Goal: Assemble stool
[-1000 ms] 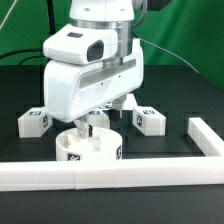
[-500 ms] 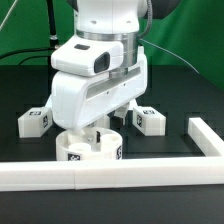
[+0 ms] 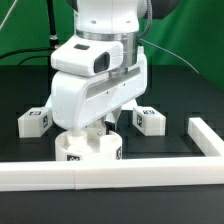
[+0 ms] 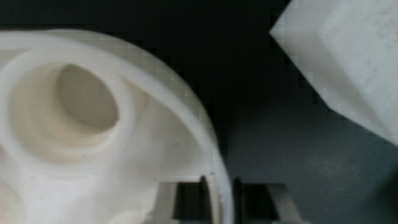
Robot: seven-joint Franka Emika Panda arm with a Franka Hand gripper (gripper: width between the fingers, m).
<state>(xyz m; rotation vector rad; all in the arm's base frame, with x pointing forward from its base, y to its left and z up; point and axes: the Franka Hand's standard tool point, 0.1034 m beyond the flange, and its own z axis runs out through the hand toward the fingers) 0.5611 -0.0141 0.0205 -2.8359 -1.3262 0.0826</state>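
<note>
The stool's round white seat (image 3: 100, 153) stands on the black table just behind the front rail, and it fills much of the wrist view as a hollow ring (image 4: 98, 110). My gripper (image 3: 92, 133) reaches down onto it from above. In the wrist view the gripper (image 4: 217, 202) is shut on the seat's thin wall, one dark finger (image 4: 183, 203) inside and the other outside. One tagged leg (image 3: 35, 121) lies at the exterior view's left, another leg (image 3: 150, 121) at its right. A white block (image 4: 347, 50), probably a leg, lies beside the seat.
A long white border rail (image 3: 100, 174) runs along the front edge, and another stretch of it (image 3: 207, 137) runs back at the exterior view's right. The big white hand (image 3: 95, 85) hides the table behind the seat. A green backdrop stands behind.
The hand has come down over the seat since a second ago. The jaws, open then, have shut on the seat's wall. Seat and legs have stayed put.
</note>
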